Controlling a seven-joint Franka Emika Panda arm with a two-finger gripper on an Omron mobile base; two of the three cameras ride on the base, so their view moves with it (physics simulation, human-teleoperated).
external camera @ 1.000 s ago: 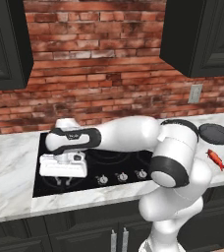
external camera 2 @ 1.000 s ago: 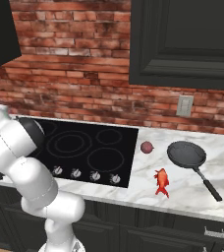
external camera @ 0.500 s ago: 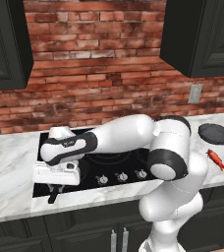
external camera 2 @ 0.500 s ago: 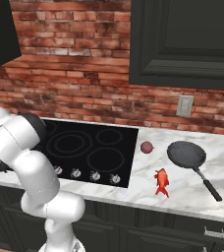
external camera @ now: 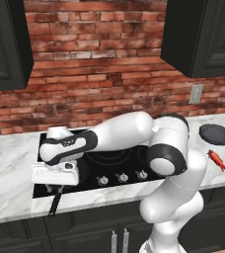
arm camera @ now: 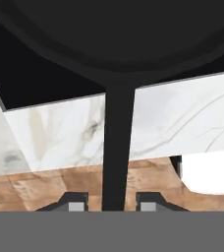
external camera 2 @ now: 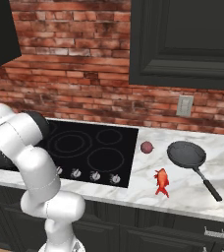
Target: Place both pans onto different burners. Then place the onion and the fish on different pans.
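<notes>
Claw (arm camera: 107, 204) low at the front left corner of the cooktop (external camera: 109, 160), fingertips (arm camera: 75, 205) slightly parted either side of the straight handle of the large pan (arm camera: 118, 147); narrow gaps visible between tips and handle, so not clamped on it. Large pan itself sitting at the left of the cooktop under the hand, handle (external camera: 54, 203) sticking out over the front edge of the marble tabletop (external camera: 8, 158). Rings of the burners (external camera 2: 70, 142) visible on the glossy black glass. Small pan (external camera 2: 186, 154) off to the right on the tabletop, well apart from the cooktop, handle pointing toward the front right. Onion (external camera 2: 147, 147) just beside the cooktop's right edge, between it and the small pan. Fish (external camera 2: 161, 180) lying near the front edge, in front of the onion and near the small pan. Neither in a pan.
</notes>
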